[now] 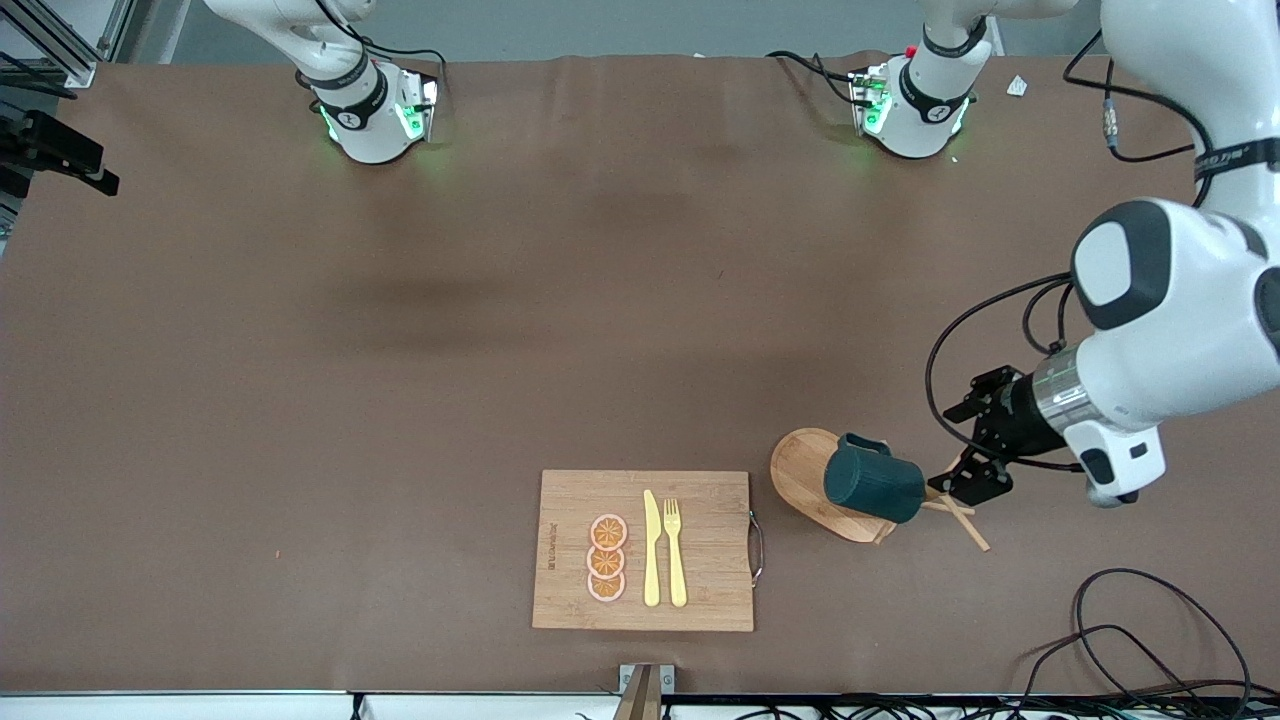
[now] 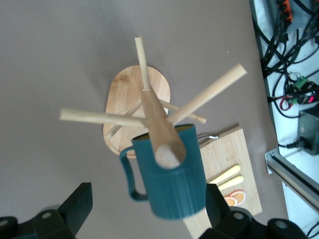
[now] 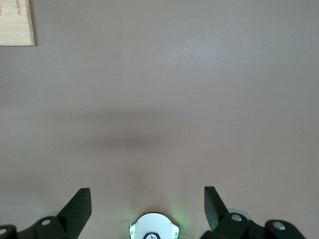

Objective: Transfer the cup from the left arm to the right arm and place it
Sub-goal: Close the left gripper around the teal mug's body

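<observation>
The task looks to be at its very start. The cup (image 1: pixel 873 484) hangs on a peg of the wooden peg stand (image 1: pixel 815 483), which sits on the brown tabletop (image 1: pixel 400 350) toward the left arm's end, just beside the cutting board (image 1: pixel 645 550). Nothing has lifted it off, no handover has taken place, and no placing has been done — all of that is left.

The left gripper (image 1: pixel 965 470) is beside the stand, above the cup and aimed at it. In the left wrist view its jaws stand wide apart, one finger (image 2: pixel 75 206) on the handle side of the cup (image 2: pixel 172 174) and the other past its ribbed wall, with a gap showing on each side. They seem to hang above the cup without touching it, and they hold nothing. The central post of the stand (image 2: pixel 157 124) rises between the camera and the cup, so how far the cup sits below the fingers cannot be told.

The right arm waits. Its right gripper (image 3: pixel 148 204) is at the far left edge of the front view and, in its own wrist view, hangs high over bare tabletop near its base — jaws spread wide and empty, only a corner of the cutting board (image 3: pixel 17 22) showing.

Judged from this, the step in hand is the left arm's first grasp. Lifting the cup clear of its peg, passing it to the right gripper and setting it down all remain.
</observation>
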